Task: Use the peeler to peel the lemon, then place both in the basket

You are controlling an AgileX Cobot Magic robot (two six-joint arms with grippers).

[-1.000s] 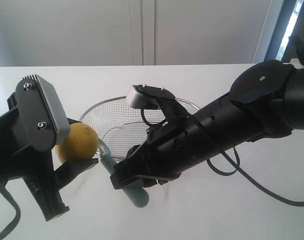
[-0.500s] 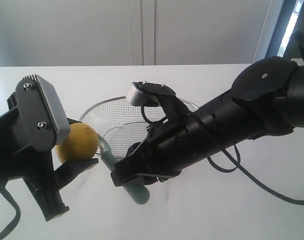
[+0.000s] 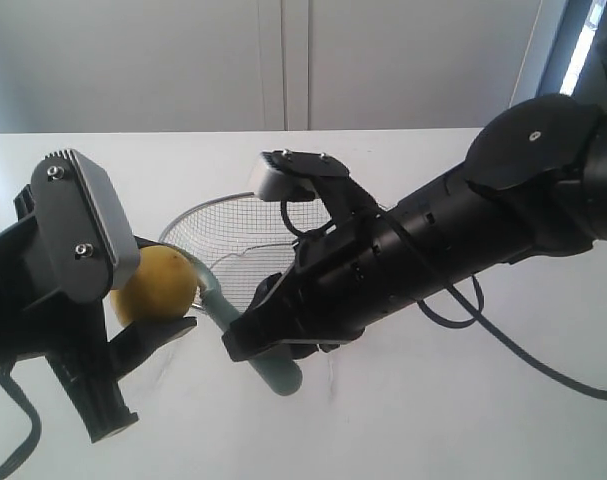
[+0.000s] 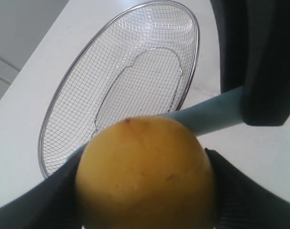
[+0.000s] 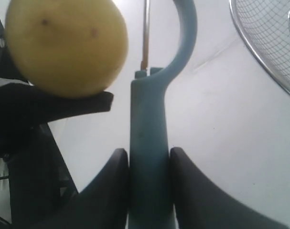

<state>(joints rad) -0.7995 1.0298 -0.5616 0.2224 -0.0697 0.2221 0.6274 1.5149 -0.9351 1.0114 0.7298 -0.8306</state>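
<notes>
- The left gripper [image 3: 153,303] is closed around the lemon [image 3: 155,285], 1 dark finger [image 4: 252,195] pressing on each side of the fruit.
- The lemon is held clear above the white table [image 3: 433,420], at about 8 o'clock from the basket [image 3: 245,232] in the exterior view and just outside its rim.
- In the left wrist view the yellow, dimpled skin fills the foreground, with the wire mesh behind it.
- The right gripper [image 5: 148,157] is clamped narrowly on the peeler [image 5: 147,138], both pads [image 5: 113,181] flat against the teal handle.
- In the exterior view the peeler runs from the lemon's 3 o'clock side down toward 5 o'clock, and its rounded handle end sticks out below the right gripper.
- The curved teal loop and thin metal blade [image 5: 145,36] stand just beside the lemon.
- The right wrist view shows a narrow gap between blade and skin, so I cannot tell whether they touch.
- The basket sits on the table behind both grippers, near 12 o'clock from the peeler, and the right arm crosses in front of its right part.
- The visible mesh holds nothing.
</notes>
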